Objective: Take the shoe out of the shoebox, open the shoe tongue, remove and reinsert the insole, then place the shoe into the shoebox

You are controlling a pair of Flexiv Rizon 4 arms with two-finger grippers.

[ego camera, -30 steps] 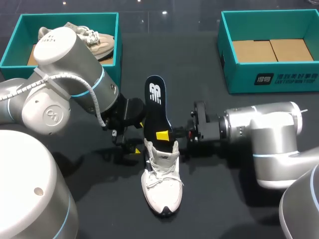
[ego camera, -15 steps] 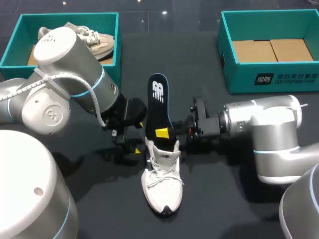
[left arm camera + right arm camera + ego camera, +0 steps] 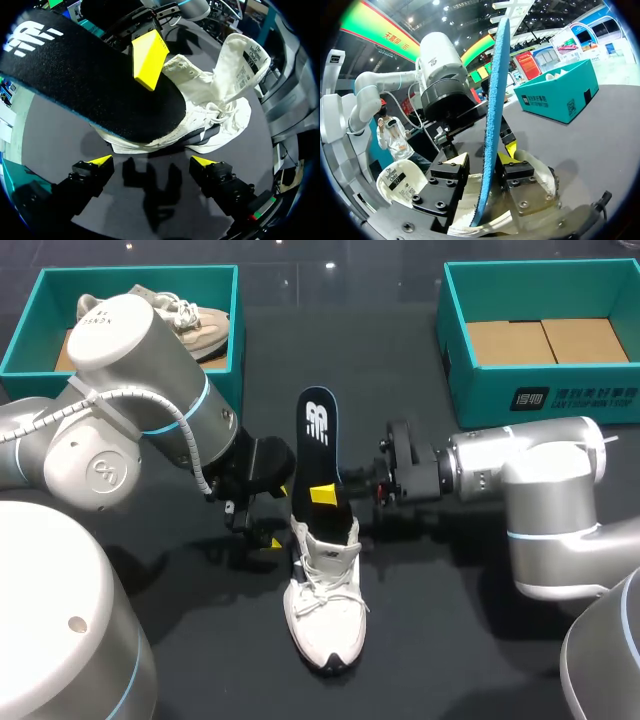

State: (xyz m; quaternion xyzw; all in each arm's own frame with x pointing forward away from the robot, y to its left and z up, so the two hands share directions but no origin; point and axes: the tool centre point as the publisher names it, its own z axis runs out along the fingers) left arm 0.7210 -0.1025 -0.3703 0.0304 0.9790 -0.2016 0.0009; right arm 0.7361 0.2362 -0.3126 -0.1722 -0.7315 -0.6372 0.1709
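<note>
A white sneaker lies in the middle of the table, toe toward the front edge, tongue pulled open. A black insole with a blue underside stands with its front end in the shoe's mouth and its heel end raised toward the back. My right gripper straddles the insole from the right. Its fingers stand slightly off either face, open. My left gripper is wide open just left of the shoe, low over the table, holding nothing.
A teal shoebox with a cardboard bottom stands at the back right. Another teal box at the back left holds a beige shoe. My left arm's bulky links fill the table's left side.
My right gripper's fingers have parted from the insole and the right arm has shifted slightly back. The insole stays propped in the shoe. The left arm is still.
</note>
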